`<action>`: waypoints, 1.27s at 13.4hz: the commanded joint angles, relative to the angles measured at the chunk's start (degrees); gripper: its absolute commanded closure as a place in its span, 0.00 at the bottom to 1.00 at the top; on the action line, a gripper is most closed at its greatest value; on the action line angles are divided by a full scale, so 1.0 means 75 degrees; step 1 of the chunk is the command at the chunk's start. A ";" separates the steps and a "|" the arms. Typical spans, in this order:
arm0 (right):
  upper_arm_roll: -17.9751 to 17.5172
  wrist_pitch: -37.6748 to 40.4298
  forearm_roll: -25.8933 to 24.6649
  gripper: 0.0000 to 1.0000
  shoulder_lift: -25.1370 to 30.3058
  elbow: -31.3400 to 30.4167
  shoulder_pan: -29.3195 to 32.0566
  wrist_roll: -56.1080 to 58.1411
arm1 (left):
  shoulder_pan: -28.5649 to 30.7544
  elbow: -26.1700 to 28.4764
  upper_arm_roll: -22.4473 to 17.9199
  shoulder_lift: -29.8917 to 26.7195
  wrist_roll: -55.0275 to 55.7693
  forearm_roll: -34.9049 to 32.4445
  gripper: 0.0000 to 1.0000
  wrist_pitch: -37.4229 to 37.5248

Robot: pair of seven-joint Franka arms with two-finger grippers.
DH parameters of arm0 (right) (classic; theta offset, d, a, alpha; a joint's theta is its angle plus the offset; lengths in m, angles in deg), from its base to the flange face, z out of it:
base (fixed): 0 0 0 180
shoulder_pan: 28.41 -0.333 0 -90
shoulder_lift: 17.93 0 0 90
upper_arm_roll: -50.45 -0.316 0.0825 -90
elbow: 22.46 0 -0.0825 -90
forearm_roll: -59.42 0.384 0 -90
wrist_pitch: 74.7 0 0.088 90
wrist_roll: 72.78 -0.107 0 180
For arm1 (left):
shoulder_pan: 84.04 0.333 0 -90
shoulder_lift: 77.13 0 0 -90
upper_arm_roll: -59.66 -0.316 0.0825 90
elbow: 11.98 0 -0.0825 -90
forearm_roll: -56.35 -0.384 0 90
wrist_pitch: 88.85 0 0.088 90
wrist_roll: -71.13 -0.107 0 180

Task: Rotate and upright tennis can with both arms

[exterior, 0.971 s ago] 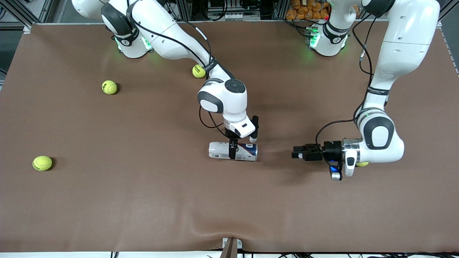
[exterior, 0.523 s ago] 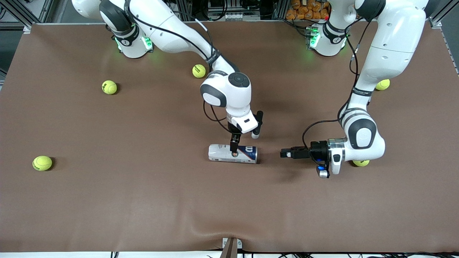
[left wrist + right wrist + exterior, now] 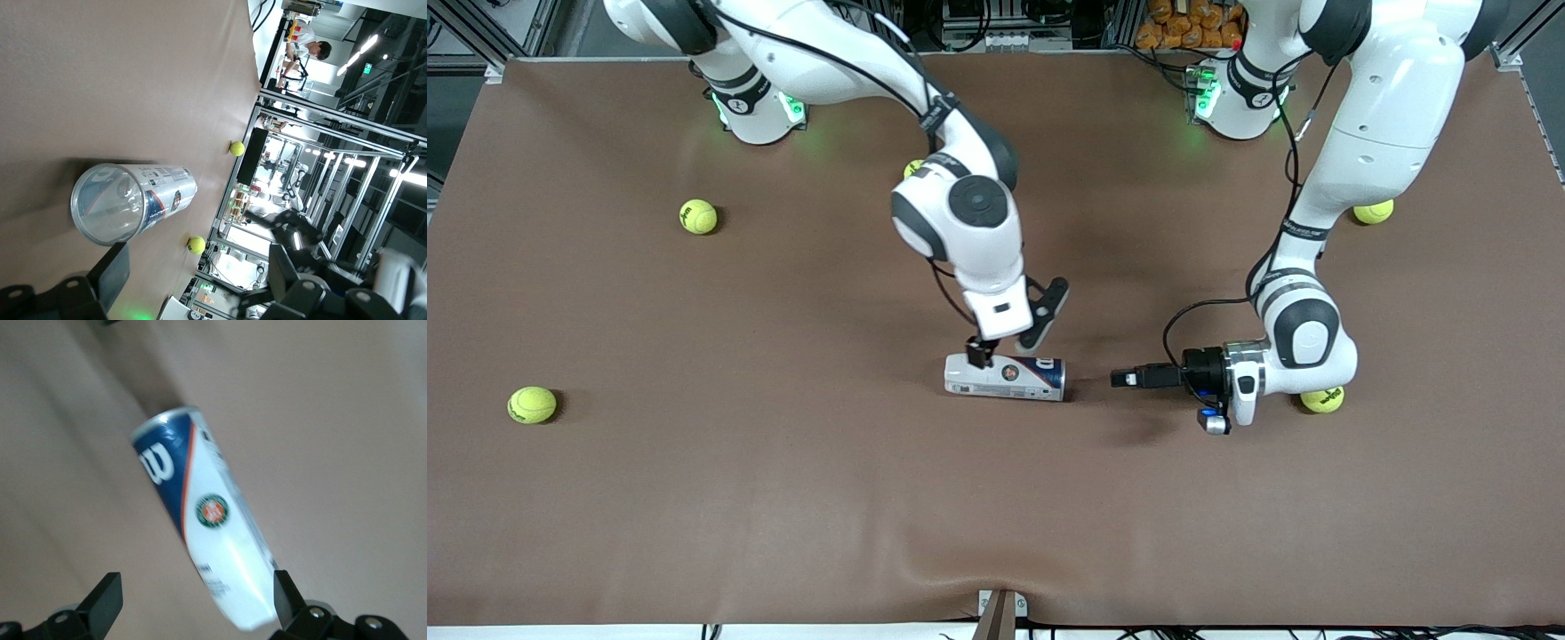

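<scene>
The tennis can point(image 3: 1005, 378) lies on its side mid-table, its dark-blue end toward the left arm's end of the table. My right gripper point(image 3: 979, 353) hangs tilted just over the can's white end, open and empty. In the right wrist view the can point(image 3: 200, 547) lies ahead of the spread right gripper point(image 3: 195, 605), one fingertip point(image 3: 285, 595) close beside its white end. My left gripper point(image 3: 1126, 378) lies level well above the table, a short gap from the can's blue end and pointing at it. The left wrist view shows the can's round end point(image 3: 110, 203) ahead of the open left gripper point(image 3: 200, 280).
Yellow-green tennis balls lie scattered: two point(image 3: 698, 216) point(image 3: 532, 404) toward the right arm's end, one point(image 3: 912, 167) half hidden by the right arm, one point(image 3: 1373, 212) by the left arm, one point(image 3: 1321, 400) under the left wrist. The brown mat's front edge point(image 3: 996, 618) is well clear.
My right gripper has lifted off the can's middle, tilted, and shifted over its white end. My left gripper has moved closer to the can's blue end. The can has hardly moved.
</scene>
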State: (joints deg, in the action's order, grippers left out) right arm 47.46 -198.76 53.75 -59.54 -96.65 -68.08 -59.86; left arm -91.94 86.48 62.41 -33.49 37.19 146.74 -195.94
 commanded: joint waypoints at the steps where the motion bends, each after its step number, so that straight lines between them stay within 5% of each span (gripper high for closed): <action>1: -0.0106 0.0544 0.0346 0.00 0.0565 -0.0187 0.0646 -0.0397 | -0.0282 -0.0003 -0.0003 0.0146 -0.0513 0.0439 0.13 -0.0381; 5: -0.0094 0.1586 0.0990 0.00 0.0965 -0.0187 0.1899 -0.0714 | -0.0505 -0.0085 -0.0003 0.0475 -0.1263 0.0850 0.22 -0.0429; 11: -0.0094 0.2852 0.1026 0.00 0.1047 -0.0292 0.3692 -0.2412 | -0.0892 -0.0097 -0.0015 0.0580 -0.1546 0.1318 0.30 -0.0756; 17: 0.0080 0.4494 0.1002 0.00 0.2006 -0.0339 0.5312 -0.2262 | -0.1126 -0.0460 -0.0015 0.0897 -0.1827 0.1635 0.35 -0.0991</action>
State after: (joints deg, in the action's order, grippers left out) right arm 48.16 -167.17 60.36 -49.18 -97.03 -30.47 -76.79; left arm -99.61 84.94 62.44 -28.16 25.04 156.78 -202.75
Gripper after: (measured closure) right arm 0.000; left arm 0.322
